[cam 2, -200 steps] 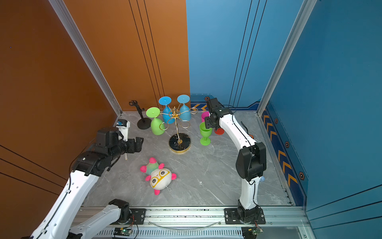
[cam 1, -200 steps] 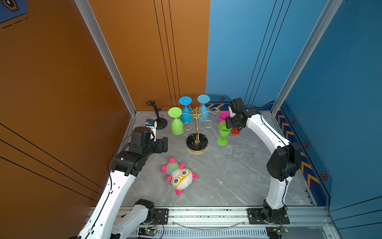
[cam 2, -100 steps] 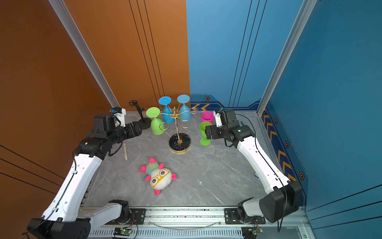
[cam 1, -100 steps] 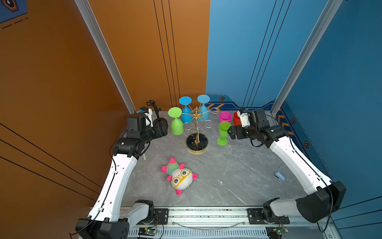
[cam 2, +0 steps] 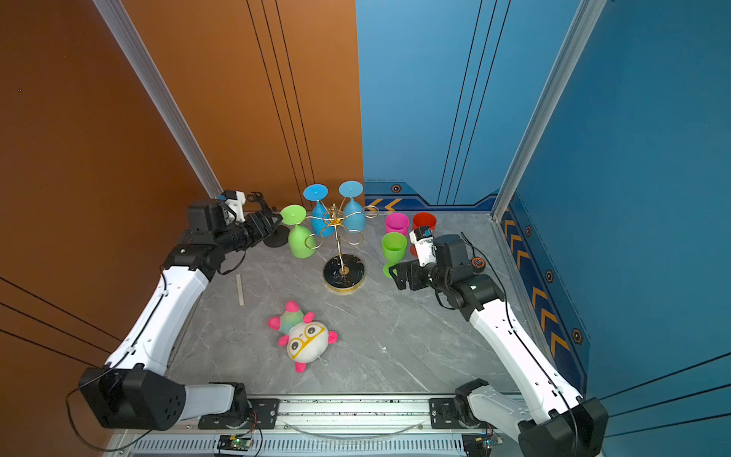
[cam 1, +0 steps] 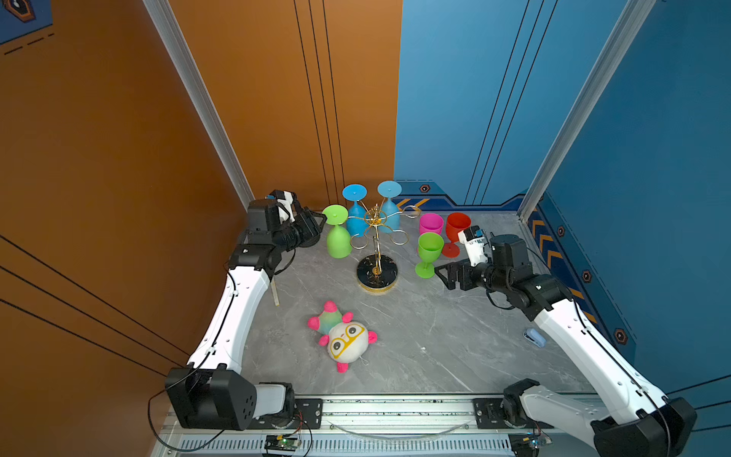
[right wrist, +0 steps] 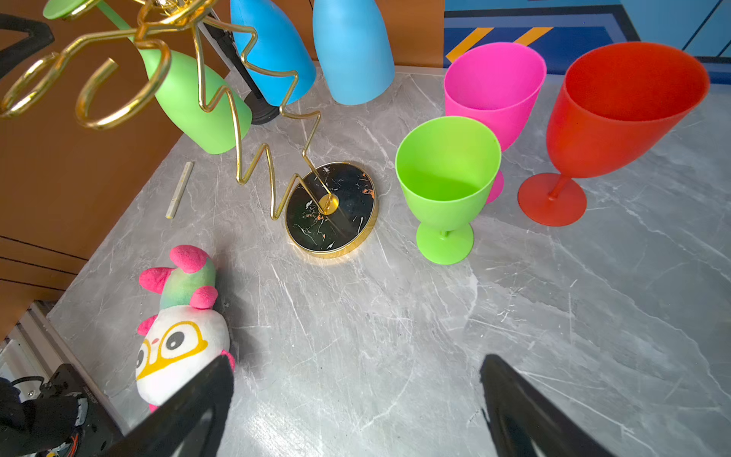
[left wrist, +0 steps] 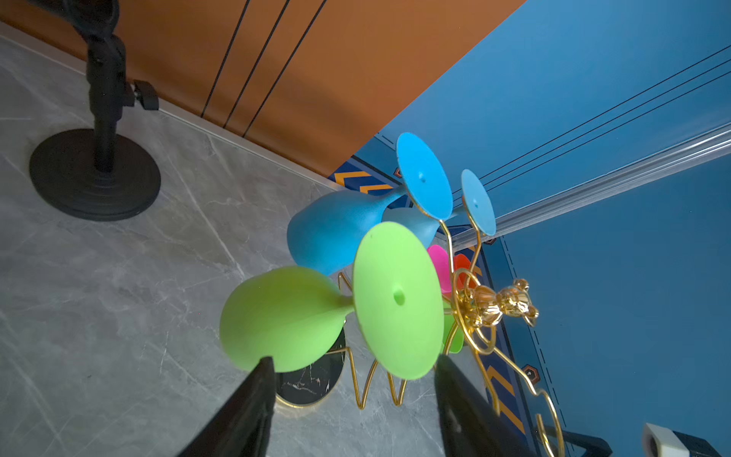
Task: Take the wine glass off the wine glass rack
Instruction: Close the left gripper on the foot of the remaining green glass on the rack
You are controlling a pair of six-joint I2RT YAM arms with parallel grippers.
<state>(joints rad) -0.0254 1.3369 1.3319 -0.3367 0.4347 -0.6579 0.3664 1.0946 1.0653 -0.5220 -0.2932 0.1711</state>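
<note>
Gold wire forms the one wine glass rack [cam 1: 377,273], which stands on its round black marbled base near the middle of the grey table [cam 1: 455,348]. I count six looped arms, three of them carrying glasses. All three glasses hang upside down, foot on top: a green wine glass [cam 1: 337,239] on the side toward my left arm, a blue glass [cam 1: 355,223] beside it, and another blue glass [cam 1: 389,219] behind the hub.

Three more glasses stand upright on the table on the rack's other side: a standing green glass [cam 1: 429,253], a pink glass [cam 1: 431,224] and a red glass [cam 1: 457,231]. That makes six glasses in all.

My left gripper [left wrist: 354,358] is up at the hanging green wine glass with its jaws apart. The stem and foot lie just ahead between the two fingers. I see no grip on it, and I cannot tell whether either finger touches it.

My right gripper [right wrist: 356,359] is spread wide and holds nothing, raised higher than the standing green glass.

Also on the table are one plush toy [cam 1: 344,336], one black stand [left wrist: 95,174], one pale stick [cam 2: 239,289] and one small blue item [cam 1: 534,338].
</note>
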